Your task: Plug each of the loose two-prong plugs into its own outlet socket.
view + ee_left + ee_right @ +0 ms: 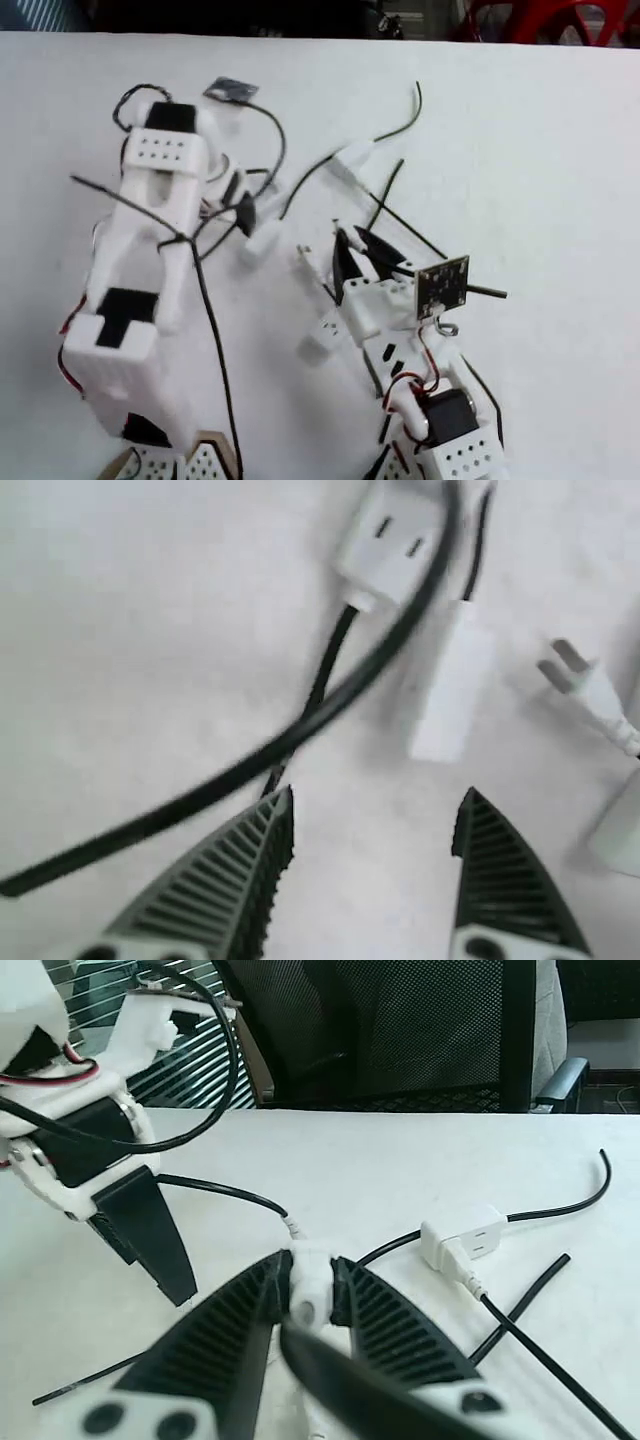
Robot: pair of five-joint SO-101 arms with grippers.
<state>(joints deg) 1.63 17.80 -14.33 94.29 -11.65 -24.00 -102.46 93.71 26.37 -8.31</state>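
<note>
A white outlet socket (355,155) (390,540) (465,1237) with two slots lies mid-table, and black cables run from it. A loose two-prong plug (303,257) (572,675) on a black cord lies between the arms. A white block (262,240) (450,695) on a black cable rests just beyond my left gripper (243,212) (375,810), which is open and holds nothing. My right gripper (345,236) (310,1260) is shut on a small white plug (310,1288), low over the table and pointing between the socket and the left gripper.
Black cables (215,320) (300,730) sprawl over the white table (540,150); one crosses in front of the left fingers. Another white piece (320,342) (620,830) lies by the right arm. A chair (420,1030) stands past the table's far edge.
</note>
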